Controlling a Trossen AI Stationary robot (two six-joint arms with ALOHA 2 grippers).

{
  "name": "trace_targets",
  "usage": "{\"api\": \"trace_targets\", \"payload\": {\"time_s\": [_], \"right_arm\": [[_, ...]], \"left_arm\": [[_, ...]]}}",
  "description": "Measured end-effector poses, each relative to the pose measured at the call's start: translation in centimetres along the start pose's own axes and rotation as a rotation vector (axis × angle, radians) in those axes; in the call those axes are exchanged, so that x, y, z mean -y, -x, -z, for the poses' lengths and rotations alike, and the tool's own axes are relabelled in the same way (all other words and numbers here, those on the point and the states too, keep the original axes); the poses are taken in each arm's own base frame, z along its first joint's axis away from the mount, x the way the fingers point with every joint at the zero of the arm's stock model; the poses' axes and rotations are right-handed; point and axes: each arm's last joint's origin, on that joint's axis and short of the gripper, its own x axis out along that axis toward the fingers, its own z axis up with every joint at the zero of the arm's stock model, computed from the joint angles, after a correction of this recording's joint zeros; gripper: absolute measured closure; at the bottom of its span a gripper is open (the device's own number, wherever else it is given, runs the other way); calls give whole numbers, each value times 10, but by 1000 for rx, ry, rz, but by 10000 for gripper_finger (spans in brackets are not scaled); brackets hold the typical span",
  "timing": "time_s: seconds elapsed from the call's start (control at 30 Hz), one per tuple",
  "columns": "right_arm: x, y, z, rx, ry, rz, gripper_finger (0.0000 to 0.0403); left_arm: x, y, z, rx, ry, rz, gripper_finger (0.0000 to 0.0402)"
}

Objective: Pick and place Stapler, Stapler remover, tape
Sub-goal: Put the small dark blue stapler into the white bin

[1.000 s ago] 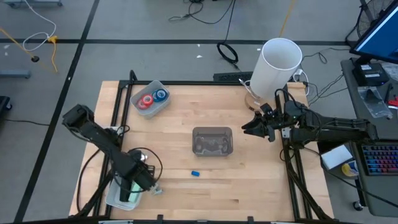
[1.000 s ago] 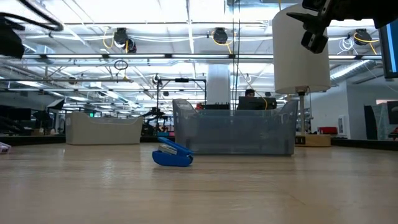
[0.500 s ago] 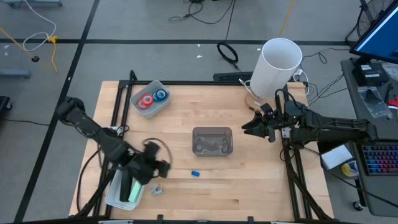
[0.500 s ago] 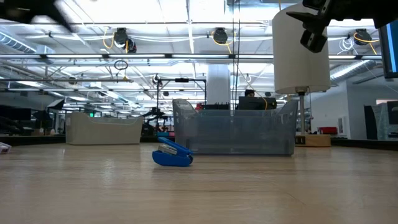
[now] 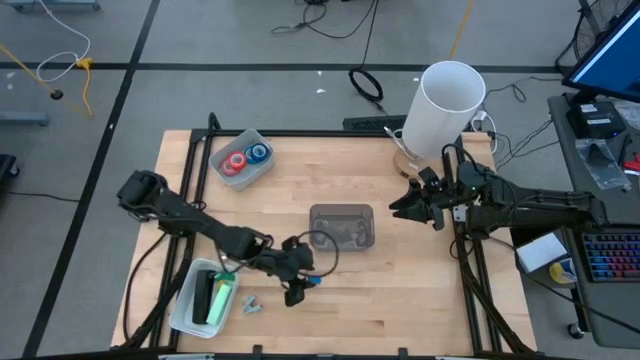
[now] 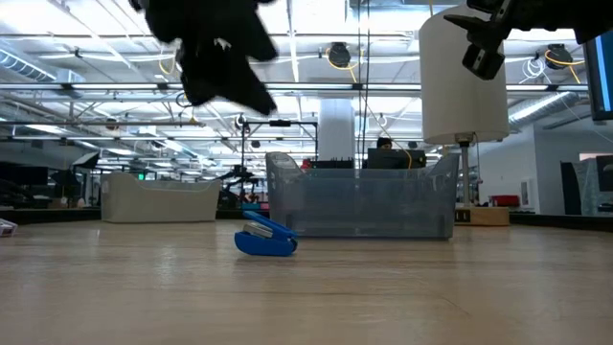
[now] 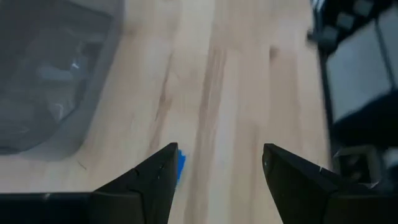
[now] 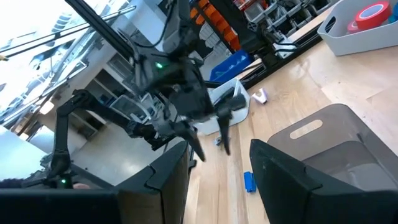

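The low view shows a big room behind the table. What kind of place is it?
Probably a robotics lab or workshop hall: exposed ceiling beams with hanging lamps, rows of workbenches, and a monitor and keyboard beside the wooden table.

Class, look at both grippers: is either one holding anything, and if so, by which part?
Nothing is held. The left gripper is open above the blue stapler; the right gripper is open and empty near the clear bin.

Three bins, three tape rolls showing, one blue stapler.
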Motion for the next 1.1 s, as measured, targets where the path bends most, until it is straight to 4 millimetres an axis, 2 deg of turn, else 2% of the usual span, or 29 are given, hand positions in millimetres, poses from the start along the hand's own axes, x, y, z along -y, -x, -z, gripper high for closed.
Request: {"api": "trace_targets", "payload": {"time_s": [0.23,0.77,1.1], "right_arm": [[0,0,0,-13,-1,-14,236],[0,0,1,-14,-2,-11,236],[0,0,1,-15,-29,-8,236]], "left_arm": [[-16,-27,4,-75,-166,20,170],[-30,-70,33,-212,-209,-9,170],[-40,-78,36,-221,-188,-79,179]]}}
